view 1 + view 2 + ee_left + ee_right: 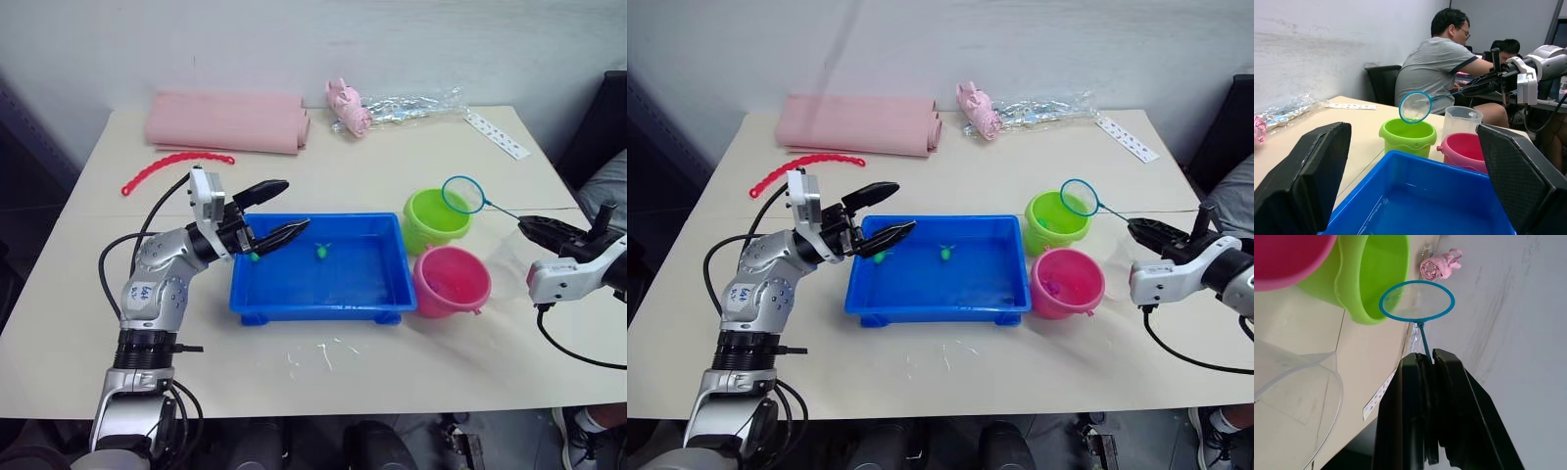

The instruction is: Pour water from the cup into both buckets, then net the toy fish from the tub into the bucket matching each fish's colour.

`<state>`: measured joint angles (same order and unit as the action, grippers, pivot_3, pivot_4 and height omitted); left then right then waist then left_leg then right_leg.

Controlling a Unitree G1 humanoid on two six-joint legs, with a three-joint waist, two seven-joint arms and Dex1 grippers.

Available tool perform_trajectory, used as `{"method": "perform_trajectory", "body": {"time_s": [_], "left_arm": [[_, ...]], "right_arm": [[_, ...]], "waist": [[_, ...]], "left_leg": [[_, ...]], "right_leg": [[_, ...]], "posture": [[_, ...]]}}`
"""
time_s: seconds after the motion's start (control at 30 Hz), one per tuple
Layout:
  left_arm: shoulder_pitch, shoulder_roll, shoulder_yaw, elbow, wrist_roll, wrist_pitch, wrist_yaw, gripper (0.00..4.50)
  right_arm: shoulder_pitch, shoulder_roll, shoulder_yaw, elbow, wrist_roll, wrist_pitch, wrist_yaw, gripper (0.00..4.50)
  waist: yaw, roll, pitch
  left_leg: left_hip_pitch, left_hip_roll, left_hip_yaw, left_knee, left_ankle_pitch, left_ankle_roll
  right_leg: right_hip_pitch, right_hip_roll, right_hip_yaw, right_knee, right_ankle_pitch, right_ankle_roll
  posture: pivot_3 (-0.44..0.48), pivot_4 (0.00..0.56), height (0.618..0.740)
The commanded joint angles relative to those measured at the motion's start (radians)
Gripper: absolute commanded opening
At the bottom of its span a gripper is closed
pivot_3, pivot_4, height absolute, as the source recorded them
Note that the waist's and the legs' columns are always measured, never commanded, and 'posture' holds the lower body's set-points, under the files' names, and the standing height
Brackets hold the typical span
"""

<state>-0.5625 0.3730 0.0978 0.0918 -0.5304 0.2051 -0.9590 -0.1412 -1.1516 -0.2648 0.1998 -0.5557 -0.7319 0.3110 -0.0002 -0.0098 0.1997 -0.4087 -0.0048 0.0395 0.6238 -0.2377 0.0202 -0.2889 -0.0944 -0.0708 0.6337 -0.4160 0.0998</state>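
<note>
- Step in hand, by my reading: netting. The right tool [1138, 227] is clamped on the thin handle of the net [462, 194], whose hoop hangs over the rim of the green bucket [434, 218].
- The net looks empty from the right wrist view; I judge a green fish is either just dropped or not yet fetched.
- Left tool [279, 211] stands with fingers spread, holding nothing, over the near-left corner of the tub [318, 297].
- Two green fish [320, 252] lie in the tub, one close under the left tool.
- Pink bucket [452, 281] touches the green one; cup [1461, 121] is just to the right of them.
- Next: swing the net back across to the tub, dip under a fish, lift level.
</note>
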Motion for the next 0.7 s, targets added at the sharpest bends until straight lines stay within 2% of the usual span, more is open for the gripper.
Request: {"method": "perform_trajectory", "body": {"time_s": [0.03, 0.13, 0.2, 0.27, 0.37, 0.47, 0.6, 0.7], "left_arm": [[-0.006, 0.017, 0.013, -0.013, -0.002, -0.021, -0.013, 4.47], [0.021, 0.055, 0.037, -0.03, -0.016, -0.031, -0.052, 4.47], [0.042, 0.091, 0.069, -0.036, -0.037, -0.021, -0.071, 4.47], [0.063, 0.127, 0.092, -0.038, -0.048, -0.012, -0.091, 4.47], [0.114, 0.202, 0.124, -0.036, -0.051, 0.007, -0.13, 4.47], [0.175, 0.267, 0.15, -0.039, -0.054, 0.015, -0.163, 4.47], [0.259, 0.316, 0.194, -0.063, -0.052, 0.014, -0.163, 4.47], [0.311, 0.329, 0.222, -0.096, -0.059, 0.022, -0.144, 4.47]], "right_arm": [[-0.006, 0.061, -0.033, -0.042, 0.234, 0.067, 0.043, 0.0], [-0.002, 0.122, -0.038, -0.112, 0.541, 0.211, 0.186, 0.0], [-0.016, 0.168, -0.041, -0.217, 0.811, 0.425, 0.289, 0.0], [-0.029, 0.189, -0.047, -0.312, 1.006, 0.602, 0.35, 0.0], [-0.017, 0.163, -0.02, -0.451, 1.199, 0.825, 0.445, 0.0], [0.001, 0.134, 0.01, -0.559, 1.345, 1.035, 0.505, 0.0], [-0.063, 0.075, 0.116, -0.627, 1.355, 1.346, 0.407, 0.0], [-0.142, 0.08, 0.171, -0.625, 1.414, 1.508, 0.411, 0.0]], "waist": [[-0.001, 0.0, 0.0], [-0.004, 0.0, 0.0], [-0.005, 0.0, 0.0], [-0.003, 0.0, 0.0], [0.0, 0.001, 0.0], [0.0, 0.001, 0.0], [-0.001, 0.001, 0.001], [-0.001, 0.001, 0.001]], "left_leg": [[0.0, 0.0, 0.0, 0.0, 0.0, 0.0], [0.0, 0.0, 0.0, 0.0, 0.0, 0.0], [0.001, 0.0, 0.0, 0.0, 0.0, 0.0], [0.0, 0.001, 0.0, 0.0, 0.0, 0.0], [0.0, 0.001, -0.001, 0.0, 0.0, 0.0], [0.0, 0.001, -0.002, 0.0, 0.0, 0.001], [0.0, 0.001, -0.002, 0.0, -0.001, 0.001], [0.0, 0.001, -0.003, 0.0, -0.001, 0.001]], "right_leg": [[0.0, 0.0, 0.0, 0.0, 0.0, 0.0], [0.0, 0.0, 0.0, 0.002, 0.0, 0.0], [0.0, 0.001, 0.0, 0.004, 0.0, 0.0], [0.0, 0.001, 0.0, 0.004, 0.0, 0.0], [0.0, 0.0, 0.0, 0.004, 0.0, 0.0], [0.0, 0.0, 0.0, 0.003, 0.0, 0.0], [0.0, -0.002, 0.0, 0.0, 0.0, 0.0], [0.0, -0.002, 0.0, -0.001, 0.0, 0.0]], "posture": [[0.0, 0.15, 0.74], [0.0, 0.15, 0.74], [0.0, 0.15, 0.74], [0.0, 0.15, 0.74], [0.0, 0.15, 0.74], [0.0, 0.15, 0.74], [0.0, 0.15, 0.74], [0.0, 0.15, 0.74]]}}
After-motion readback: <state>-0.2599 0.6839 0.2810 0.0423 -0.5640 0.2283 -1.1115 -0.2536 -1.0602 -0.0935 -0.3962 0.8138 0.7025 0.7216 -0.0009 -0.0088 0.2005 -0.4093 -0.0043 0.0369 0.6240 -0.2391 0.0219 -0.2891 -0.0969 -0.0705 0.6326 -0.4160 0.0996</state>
